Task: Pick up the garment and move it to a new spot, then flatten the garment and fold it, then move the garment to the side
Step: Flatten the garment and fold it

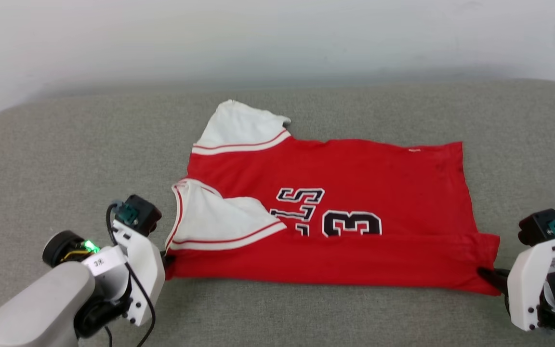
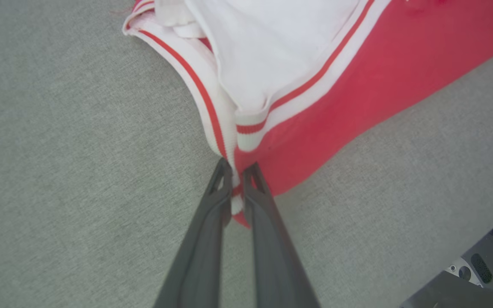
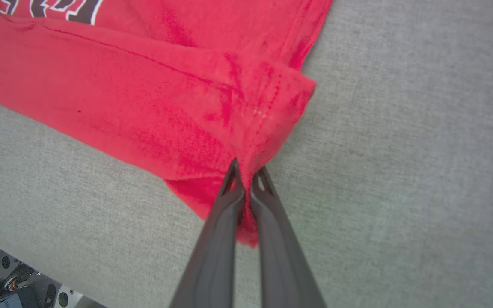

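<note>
The garment (image 1: 354, 168) lies spread on a padded surface (image 1: 65, 144), roughly at its middle, with a wall (image 1: 258, 38) behind. The sleeve end points to the robot's left and the hem to its right. One sleeve (image 1: 239, 125) sticks out at the far left corner. The other sleeve (image 1: 210, 217) is folded in on top of the body. The near edge is turned over onto the body, partly covering the number (image 1: 352, 224). The left gripper (image 1: 166, 260) pinches the near left corner, and the right gripper (image 1: 487, 275) pinches the near right corner.
</note>
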